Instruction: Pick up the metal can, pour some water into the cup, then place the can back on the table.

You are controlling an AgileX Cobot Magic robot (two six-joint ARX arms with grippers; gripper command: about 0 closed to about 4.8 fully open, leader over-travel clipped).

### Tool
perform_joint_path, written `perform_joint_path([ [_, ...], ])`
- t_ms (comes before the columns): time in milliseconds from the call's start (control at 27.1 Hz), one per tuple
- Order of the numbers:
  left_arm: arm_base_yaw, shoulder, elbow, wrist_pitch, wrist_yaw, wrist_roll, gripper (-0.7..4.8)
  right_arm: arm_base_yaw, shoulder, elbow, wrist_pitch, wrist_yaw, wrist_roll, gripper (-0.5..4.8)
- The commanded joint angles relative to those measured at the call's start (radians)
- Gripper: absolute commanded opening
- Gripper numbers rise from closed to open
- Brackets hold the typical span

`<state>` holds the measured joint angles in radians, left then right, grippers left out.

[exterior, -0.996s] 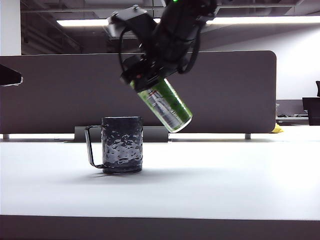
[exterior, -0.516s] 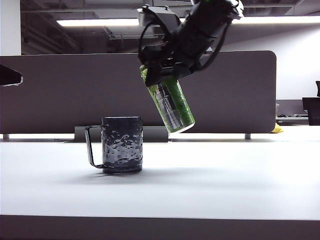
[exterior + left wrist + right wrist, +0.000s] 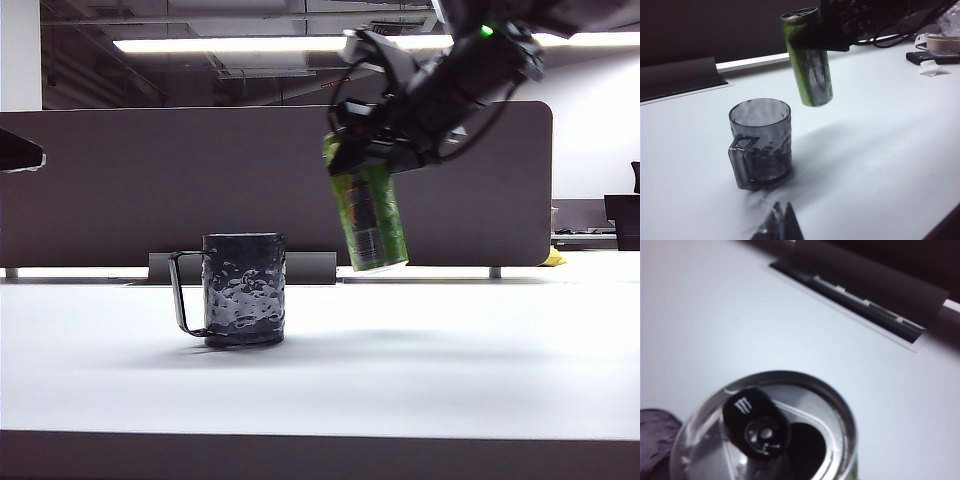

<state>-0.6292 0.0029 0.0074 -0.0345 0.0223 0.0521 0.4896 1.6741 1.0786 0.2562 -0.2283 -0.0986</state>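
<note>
Metal can (image 3: 371,217), clamped near its top by right gripper (image 3: 372,152), aloft right of cup (image 3: 244,289); light, slick, dentable. Left gripper (image 3: 781,226) near cup, jaws shut, empty.

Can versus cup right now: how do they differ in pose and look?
The can hangs above the table, slightly tilted, held near its top by the right gripper; the cup stands upright on the table. The can is green and slim; the cup is dark, dimpled, wider, with a handle. Both are open-topped.

Metal can (image 3: 368,215) hangs right of cup (image 3: 244,290), above table (image 3: 420,370).
</note>
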Motion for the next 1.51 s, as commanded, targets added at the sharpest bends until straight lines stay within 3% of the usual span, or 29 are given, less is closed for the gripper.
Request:
perform_joint_path([
  [37,0.002,0.001,0.001,0.013,0.0,0.0,-0.05,-0.027,-0.011,-0.046,0.179,-0.069,0.066,2.1],
  [590,0.002,0.001,0.001,0.014,0.0,0.0,-0.05,-0.092,-0.008,-0.344,0.644,-0.084,0.215,2.1],
  [1512,0.002,0.001,0.001,0.014,0.0,0.0,-0.05,-0.097,0.072,-0.384,0.68,-0.089,0.204,2.11],
])
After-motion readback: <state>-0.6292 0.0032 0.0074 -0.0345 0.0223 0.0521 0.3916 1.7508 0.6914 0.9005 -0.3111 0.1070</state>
